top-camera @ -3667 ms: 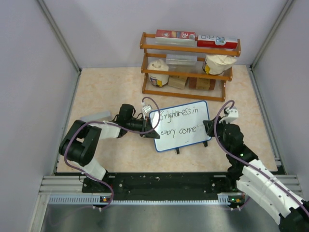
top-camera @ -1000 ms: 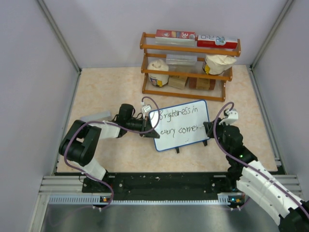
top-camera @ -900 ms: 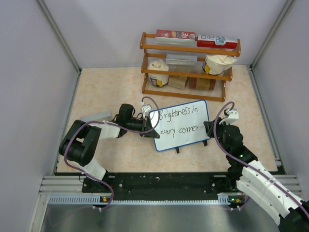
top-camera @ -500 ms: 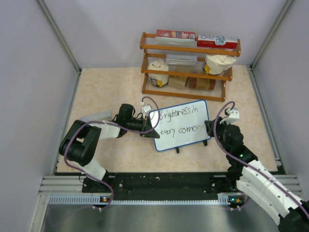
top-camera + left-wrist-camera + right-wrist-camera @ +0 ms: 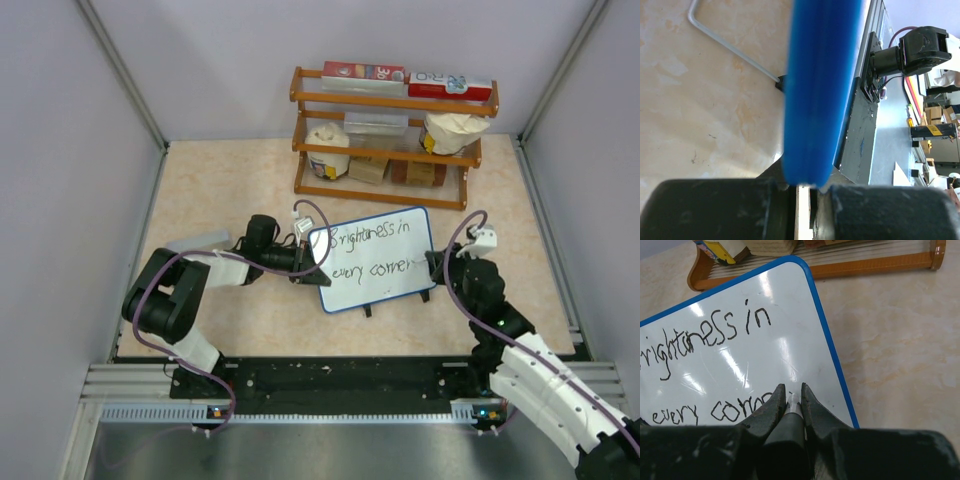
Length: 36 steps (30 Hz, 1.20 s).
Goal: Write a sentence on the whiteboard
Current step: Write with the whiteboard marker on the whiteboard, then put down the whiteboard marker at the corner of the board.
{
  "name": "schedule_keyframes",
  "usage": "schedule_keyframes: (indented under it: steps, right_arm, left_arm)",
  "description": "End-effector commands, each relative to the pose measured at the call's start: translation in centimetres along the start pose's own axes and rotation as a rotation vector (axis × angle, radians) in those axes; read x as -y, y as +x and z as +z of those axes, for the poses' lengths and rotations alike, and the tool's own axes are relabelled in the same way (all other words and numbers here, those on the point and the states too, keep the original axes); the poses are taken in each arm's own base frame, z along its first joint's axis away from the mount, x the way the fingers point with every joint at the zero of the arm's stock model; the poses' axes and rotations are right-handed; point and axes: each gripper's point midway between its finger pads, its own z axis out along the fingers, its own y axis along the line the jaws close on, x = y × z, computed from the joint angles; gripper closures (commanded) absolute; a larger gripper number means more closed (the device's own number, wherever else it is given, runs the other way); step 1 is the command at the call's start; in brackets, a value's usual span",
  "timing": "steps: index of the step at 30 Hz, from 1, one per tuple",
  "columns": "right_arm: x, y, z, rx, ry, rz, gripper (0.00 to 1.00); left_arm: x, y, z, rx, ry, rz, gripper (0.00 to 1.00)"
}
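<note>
and there was the whiteboard (image 5: 372,260), propped on its small black feet in the middle of the table (image 5: 230,190), well in front of the wooden rack (image 5: 385,140) with its boxes and bags. the left gripper (image 5: 305,268) was clamped tight on the board's left edge; from the left wrist view the blue rim (image 5: 822,85) ran straight down into the narrow gap between the two dark fingers (image 5: 715,210). over on the other side, the right gripper (image 5: 790,395) was pinched closed around a dark marker (image 5: 790,432), the two fingertips hugging its nose. the tip sat right at the board's face, close to the right rim at the end of the lower line; whether it actually touched, i could not tell. the sentence (image 5: 705,335) was there in black handwriting, two lines: "brightness in" on top and "every corn..." below, with the last letters hidden behind the gripper in the right wrist view. in the top view the lower line ended just short of the right gripper.
</note>
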Motion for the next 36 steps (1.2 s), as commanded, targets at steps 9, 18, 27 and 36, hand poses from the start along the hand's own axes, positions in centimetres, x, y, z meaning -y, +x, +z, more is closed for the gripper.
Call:
schedule_keyframes:
  steps: [9,18,27,36]
  right_arm:
    - [0.9,-0.1,-0.7,0.016,0.027,0.013,1.00]
    - [-1.8,-5.4,-2.1,0.140,-0.065,0.050,1.00]
    - [-2.6,-6.3,-3.1,0.161,-0.108,0.060,1.00]
    - [-3.3,-5.1,-3.6,0.094,-0.152,0.046,1.00]
  left_arm:
    - [-2.8,0.3,-0.2,0.023,-0.130,-0.034,1.00]
    - [-2.8,0.2,-0.2,0.028,-0.133,-0.029,1.00]
    - [-2.5,-0.1,-0.5,0.035,-0.137,-0.002,1.00]
    - [-0.6,-1.1,-2.0,0.137,-0.167,0.133,0.57]
